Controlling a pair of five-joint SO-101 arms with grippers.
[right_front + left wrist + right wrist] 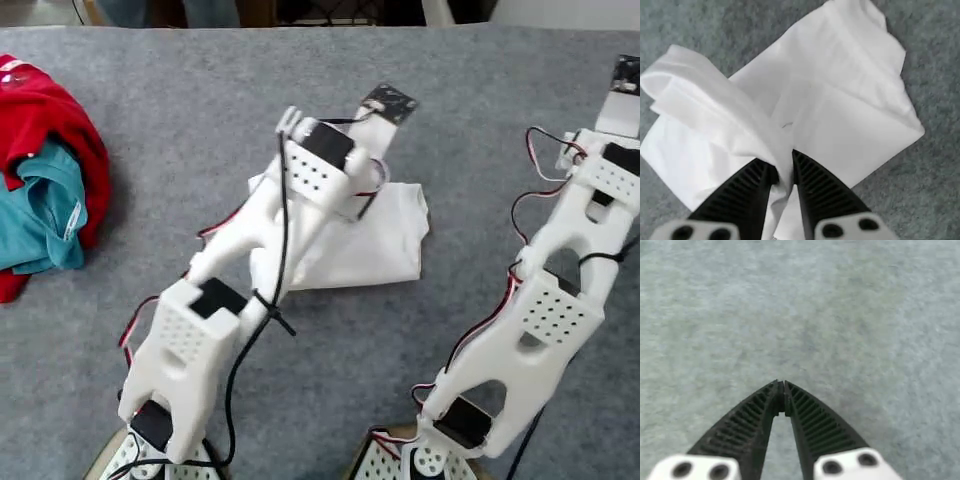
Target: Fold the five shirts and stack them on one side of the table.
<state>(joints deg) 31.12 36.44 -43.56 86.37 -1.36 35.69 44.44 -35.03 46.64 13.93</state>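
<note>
Pinching white shirt (840, 100): L end effector (784, 161) (R end effector (780, 386) closed).

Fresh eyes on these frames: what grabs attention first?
The white shirt lies mid-table, partly folded, with the left claw shut on a raised fold of it. Next, the red shirt and teal shirt are heaped together at the left side of the table. The right claw hangs shut over the grey surface.

White perforated arms (190, 345), black ribbed claws (781, 390), red and black cables (284, 215)
</note>
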